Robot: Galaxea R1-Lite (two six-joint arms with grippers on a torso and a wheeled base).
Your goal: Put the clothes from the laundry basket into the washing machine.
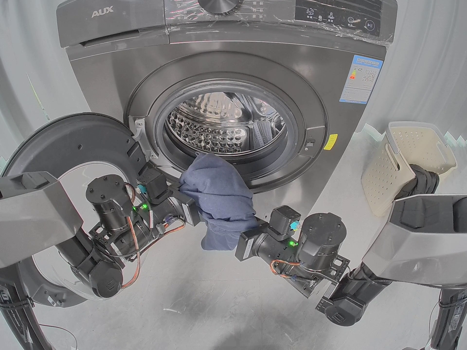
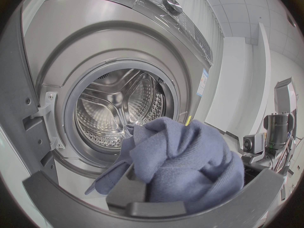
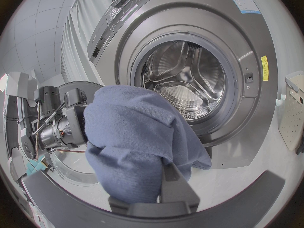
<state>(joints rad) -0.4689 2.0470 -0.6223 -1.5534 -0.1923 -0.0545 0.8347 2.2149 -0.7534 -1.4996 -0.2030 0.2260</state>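
A blue garment [image 1: 221,195] hangs bunched in front of the lower rim of the washing machine's open drum [image 1: 224,122]; its top edge touches the door seal. My left gripper [image 1: 194,210] is shut on the garment's left side, and my right gripper [image 1: 245,241] is shut on its lower right. In the left wrist view the garment [image 2: 186,162] covers most of the gripper [image 2: 148,190]. In the right wrist view the garment [image 3: 133,136] drapes over the gripper [image 3: 152,187]. The cream laundry basket [image 1: 389,171] stands to the right, with a dark piece of clothing [image 1: 424,180] in it.
The machine's round door [image 1: 73,142] is swung open to the left, close behind my left arm. The steel drum [image 2: 117,108] looks bare inside. Pale floor [image 1: 204,292] lies open below the grippers. A white curtain [image 1: 428,64] hangs behind the machine.
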